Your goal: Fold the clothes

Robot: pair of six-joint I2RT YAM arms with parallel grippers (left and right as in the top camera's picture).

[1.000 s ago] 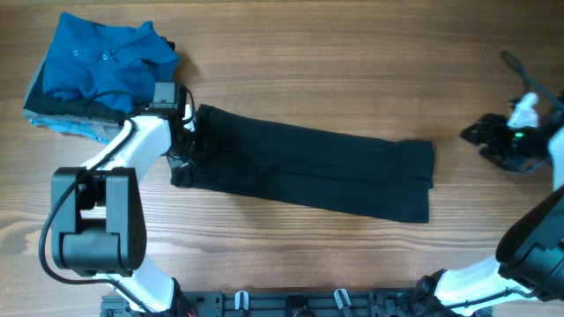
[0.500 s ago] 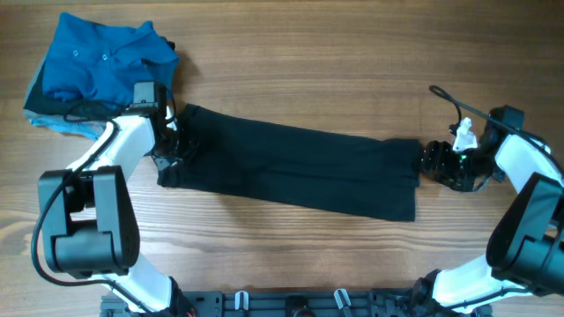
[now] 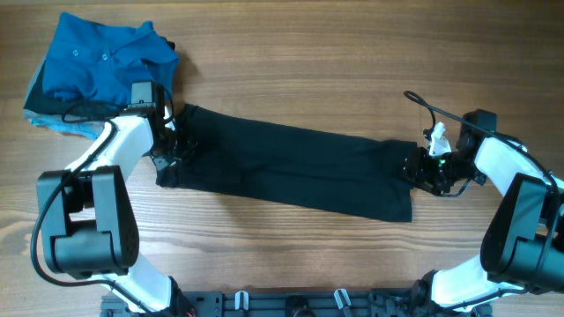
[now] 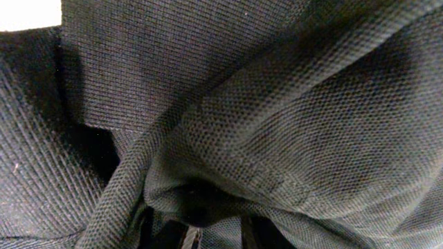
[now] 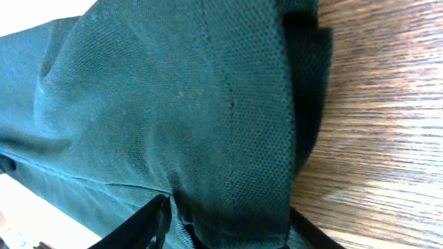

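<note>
The black polo shirt (image 3: 291, 167) lies folded into a long narrow strip across the middle of the table, running from left to right. My left gripper (image 3: 169, 150) is at its left end, slightly open around bunched black fabric (image 4: 277, 104) that fills the left wrist view, with the jaws (image 4: 214, 235) barely showing. My right gripper (image 3: 416, 172) is at the strip's right end. In the right wrist view its fingers (image 5: 232, 228) are about half open, with the shirt's folded edge (image 5: 173, 104) between them. The collar, logo and lettering are hidden.
A blue buttoned polo shirt (image 3: 106, 57) lies on a pile of grey and light-blue garments (image 3: 53, 123) at the back left, close to my left arm. Bare wooden table (image 3: 352, 53) shows around the strip, also in the right wrist view (image 5: 387, 138).
My left gripper pulled the shirt's left end a little to the left, sliding the whole strip. My right arm came in from the far right to the strip's right end.
</note>
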